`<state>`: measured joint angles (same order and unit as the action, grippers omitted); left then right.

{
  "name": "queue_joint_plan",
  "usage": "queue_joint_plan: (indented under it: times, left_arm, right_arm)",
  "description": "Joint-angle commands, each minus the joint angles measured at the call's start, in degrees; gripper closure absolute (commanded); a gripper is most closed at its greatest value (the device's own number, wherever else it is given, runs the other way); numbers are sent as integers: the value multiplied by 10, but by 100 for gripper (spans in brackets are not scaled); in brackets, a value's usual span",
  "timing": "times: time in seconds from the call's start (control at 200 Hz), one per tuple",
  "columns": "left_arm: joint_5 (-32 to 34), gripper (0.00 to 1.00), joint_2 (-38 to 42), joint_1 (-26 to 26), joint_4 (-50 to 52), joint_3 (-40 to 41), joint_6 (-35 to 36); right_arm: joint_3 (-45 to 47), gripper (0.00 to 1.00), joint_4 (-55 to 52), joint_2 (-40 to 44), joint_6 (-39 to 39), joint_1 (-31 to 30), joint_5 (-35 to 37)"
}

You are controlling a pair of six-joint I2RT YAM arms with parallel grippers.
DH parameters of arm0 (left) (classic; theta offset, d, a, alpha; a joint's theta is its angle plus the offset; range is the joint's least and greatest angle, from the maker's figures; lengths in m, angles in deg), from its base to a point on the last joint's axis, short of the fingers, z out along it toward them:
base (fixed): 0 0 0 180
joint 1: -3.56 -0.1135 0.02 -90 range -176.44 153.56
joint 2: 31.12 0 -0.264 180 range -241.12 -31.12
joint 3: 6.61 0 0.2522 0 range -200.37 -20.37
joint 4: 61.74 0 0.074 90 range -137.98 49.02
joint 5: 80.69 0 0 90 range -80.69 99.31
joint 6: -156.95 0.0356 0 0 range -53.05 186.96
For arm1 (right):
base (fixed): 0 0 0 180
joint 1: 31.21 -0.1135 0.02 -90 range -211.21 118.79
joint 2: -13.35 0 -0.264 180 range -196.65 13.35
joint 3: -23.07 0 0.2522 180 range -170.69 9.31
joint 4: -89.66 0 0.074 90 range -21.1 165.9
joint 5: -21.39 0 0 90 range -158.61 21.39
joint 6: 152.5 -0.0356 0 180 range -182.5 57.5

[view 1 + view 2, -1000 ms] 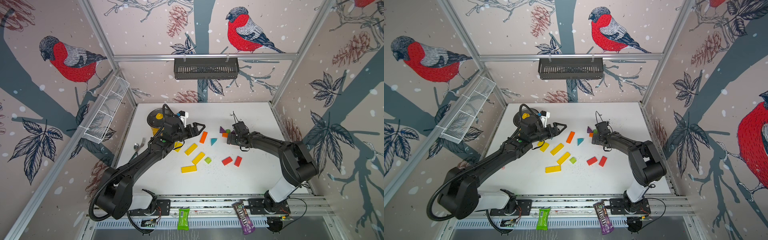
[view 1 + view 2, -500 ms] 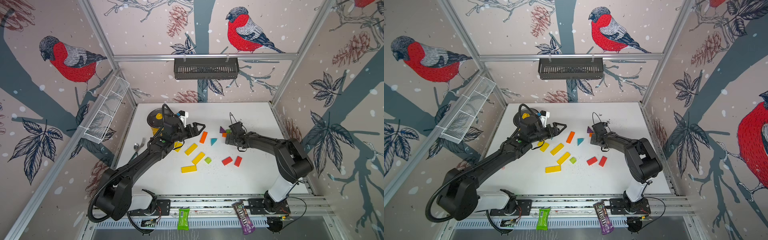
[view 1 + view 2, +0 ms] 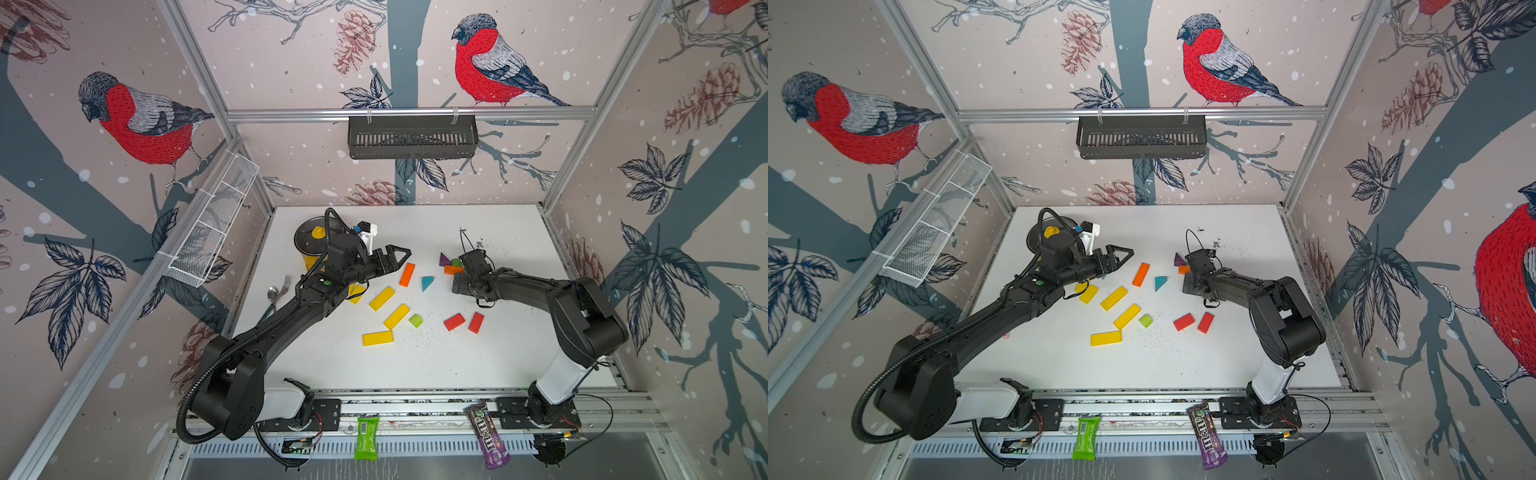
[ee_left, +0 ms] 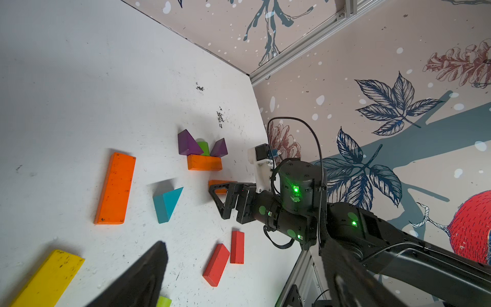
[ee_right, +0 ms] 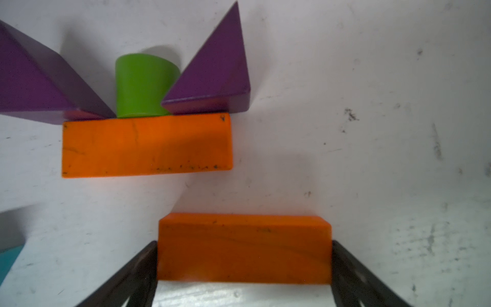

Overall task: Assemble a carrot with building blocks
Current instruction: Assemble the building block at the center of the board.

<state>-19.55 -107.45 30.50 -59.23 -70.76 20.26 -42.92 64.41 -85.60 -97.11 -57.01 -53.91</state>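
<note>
**Carrot build: leaves and first row laid, second row in the tool**

Clock hours are read on the bench [image 3: 498, 357] as the top views show it, with 12 at the far wall.

- **Done, between 1 and 2 o'clock of centre:** I count one laid orange bar [image 5: 146, 144] lying flat. Two purple triangles [image 5: 212, 71] and a lime-green block [image 5: 143, 85] between them all touch its 12 o'clock edge. I take these for the leaves and the widest body row.
- **In hand:** my right tool [image 5: 244, 244] has a jaw against each short end of a second orange bar [image 5: 244, 249], gripping it as far as I can judge. That bar is at 6 o'clock of the laid one, parallel to it, apart from it and not in line with it.
- **Idle:** my left tool [image 3: 397, 258] is spread wide and empty, above the bench at about 11 o'clock.
- **Unused stock:**
  - long orange bar [image 3: 407, 274] and teal triangle [image 3: 427, 282], near 12
  - yellow bars [image 3: 382, 298], from 9 round to 7
  - lime-green cube [image 3: 415, 320], at 6
  - two red bars [image 3: 454, 322], at 4
- **Left to do, by my judgement:** seat the held bar against the first, then narrow the body down to a tip. I put the build at well under half finished.
</note>
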Motion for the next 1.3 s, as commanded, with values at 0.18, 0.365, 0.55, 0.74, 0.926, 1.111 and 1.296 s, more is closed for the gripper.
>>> queue_joint_plan:
  times: [0.18,0.365,0.55,0.74,0.926,1.111,1.296]
  left_arm:
    - [-6,8,0,1,-20,-3,-1]
    - [-3,8,0,1,-19,-2,2]
    - [-3,9,1,0,-18,-3,3]
    - [-5,9,-1,1,-19,-3,1]
    - [-5,9,-1,1,-19,-3,1]
    - [-6,9,-3,1,-20,-3,-1]
    - [-8,9,-6,1,-21,-3,-2]
  right_arm:
    - [-13,11,-1,-2,13,-28,13]
    - [-44,11,-2,-23,11,-45,16]
    - [-67,10,-6,-48,9,-45,19]
    - [-84,9,-10,-64,11,-42,13]
    - [-94,8,-12,-76,13,-41,11]
    - [-89,6,-8,-79,13,-38,16]
    - [-93,4,-5,-85,10,-38,15]
